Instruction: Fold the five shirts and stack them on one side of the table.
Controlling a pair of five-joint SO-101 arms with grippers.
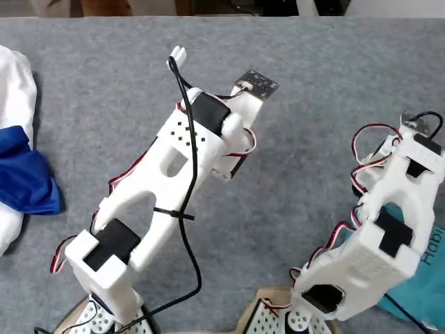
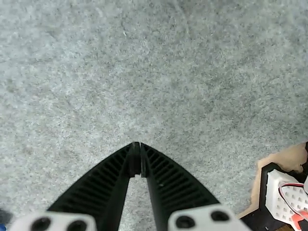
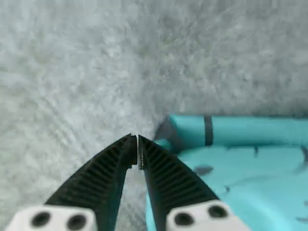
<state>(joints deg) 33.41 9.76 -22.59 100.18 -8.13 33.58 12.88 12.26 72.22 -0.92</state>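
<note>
- shirts are lying at 2 opposite sides of the table (image 1: 313, 42), which is wearing a grey felt-like cover.
- white shirt (image 1: 14, 83) is sitting bunched at the far-left edge of the high view, with a blue shirt (image 1: 24, 181) lying crumpled on top of it and spilling onto the grey surface.
- turquoise shirt (image 1: 410, 278) is lying at the near-right corner, partly hidden under the right arm (image 1: 389, 229); in the right wrist view it is showing a dark stripe across a band along its edge and some dark print.
- left arm (image 1: 167, 174) is stretching from its base at the near edge out over the middle of the table, well apart from all 3 shirts.
- left gripper (image 2: 135, 154) is hanging over bare grey surface with its 2 black ribbed fingers pressed together at the tips and nothing between them.
- right gripper (image 3: 137, 147) is also clenched on nothing, its fingertips meeting just beside the corner of the turquoise shirt, over the grey cover; whether it is touching the shirt or the table i cannot tell.
- wooden base plate (image 2: 284, 159) with white parts and red wires is peeking in at the edge of the left wrist view.
</note>
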